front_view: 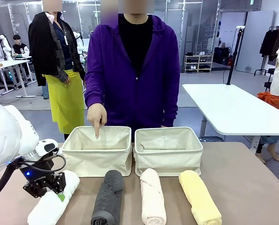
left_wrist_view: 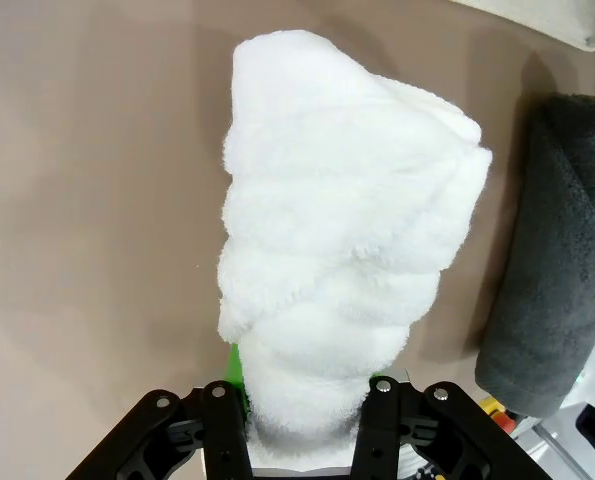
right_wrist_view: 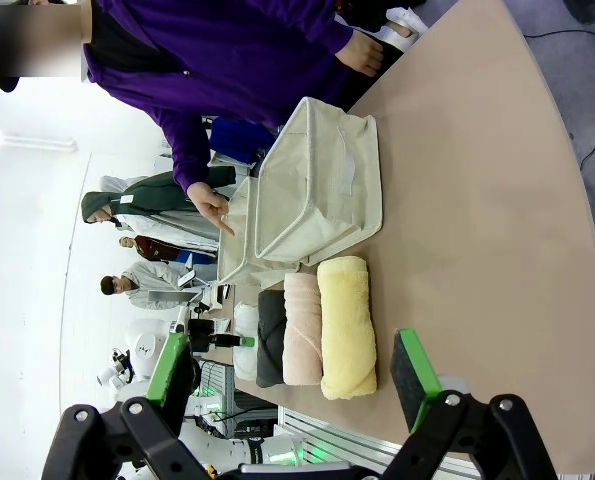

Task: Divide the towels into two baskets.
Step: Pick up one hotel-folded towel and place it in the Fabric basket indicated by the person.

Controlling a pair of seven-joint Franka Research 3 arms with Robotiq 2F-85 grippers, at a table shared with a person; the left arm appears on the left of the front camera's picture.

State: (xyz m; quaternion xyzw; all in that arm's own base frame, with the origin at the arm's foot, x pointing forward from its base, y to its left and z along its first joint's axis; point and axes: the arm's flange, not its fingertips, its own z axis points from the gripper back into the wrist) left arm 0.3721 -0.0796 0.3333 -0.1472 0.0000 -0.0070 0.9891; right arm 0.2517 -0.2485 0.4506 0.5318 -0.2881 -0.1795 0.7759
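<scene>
My L jaws: closed tight on white towel, at L end of row on worktop. My R jaws: wide apart, empty. Next over: grey towel, pink towel, yellow towel, all rolled up. Behind: L basket beside R basket; person's hand points into L basket.

Brown, smooth-topped table, nothing fancy. Toward its far side sit two cream canvas rectangular bins with soft upright walls, the left basket and the right basket, side by side and just about touching. On the near side, four rolls lie straight on the tabletop in a row: a white rolled terry towel at the left, angled a bit, then a dark grey rolled terry towel, a pale pink rolled terry towel and a yellow rolled terry towel at the right. The far ends of the grey, pink and yellow rolls sit right up by the baskets' front walls.
</scene>
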